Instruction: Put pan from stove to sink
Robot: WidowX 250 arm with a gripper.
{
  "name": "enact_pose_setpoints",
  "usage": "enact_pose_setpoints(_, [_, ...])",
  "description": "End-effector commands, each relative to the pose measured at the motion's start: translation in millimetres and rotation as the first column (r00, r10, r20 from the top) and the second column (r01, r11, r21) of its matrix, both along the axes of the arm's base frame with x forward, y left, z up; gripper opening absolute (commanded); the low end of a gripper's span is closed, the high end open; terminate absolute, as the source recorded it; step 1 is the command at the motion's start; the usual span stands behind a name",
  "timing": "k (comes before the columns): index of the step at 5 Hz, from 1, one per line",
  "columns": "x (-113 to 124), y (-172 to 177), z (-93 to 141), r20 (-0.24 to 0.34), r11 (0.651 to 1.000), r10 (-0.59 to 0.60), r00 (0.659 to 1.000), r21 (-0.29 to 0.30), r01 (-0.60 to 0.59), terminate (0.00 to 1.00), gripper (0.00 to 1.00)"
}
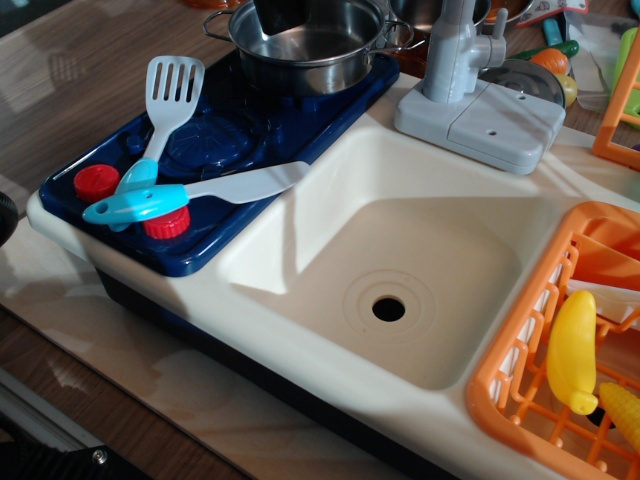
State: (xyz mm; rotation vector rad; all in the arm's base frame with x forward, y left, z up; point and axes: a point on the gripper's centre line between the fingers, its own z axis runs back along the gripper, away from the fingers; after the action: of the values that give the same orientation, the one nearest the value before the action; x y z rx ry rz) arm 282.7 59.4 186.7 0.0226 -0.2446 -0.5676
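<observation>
The pan [310, 50] is a shiny steel pot with wire loop handles. It stands on the far burner of the dark blue stove [250, 140] at the top of the view. A dark part of my gripper [280, 14] reaches down over the pan's far-left part at the top edge of the frame. Only its lower tip shows, so I cannot tell how the jaws stand. The cream-white sink [400, 250] lies to the right of the stove, with a black drain hole [388, 308] and nothing in it.
A grey spatula and a grey knife with blue handles [170, 95] [240, 183] lie across the stove by two red knobs [97, 180]. A grey faucet [455, 60] stands behind the sink. An orange dish rack [530, 350] at the right holds a yellow banana [572, 350] and corn.
</observation>
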Motion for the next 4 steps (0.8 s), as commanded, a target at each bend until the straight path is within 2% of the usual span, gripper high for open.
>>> enact_pose_setpoints(1, [0.0, 0.0, 0.0, 0.0, 1.0, 0.0, 1.0, 0.0, 0.0, 0.0, 1.0])
enact_pose_setpoints(4, [11.2, -8.1, -32.1, 0.068, 0.997, -0.071, 0.995, -0.026, 0.073, 0.0, 1.0])
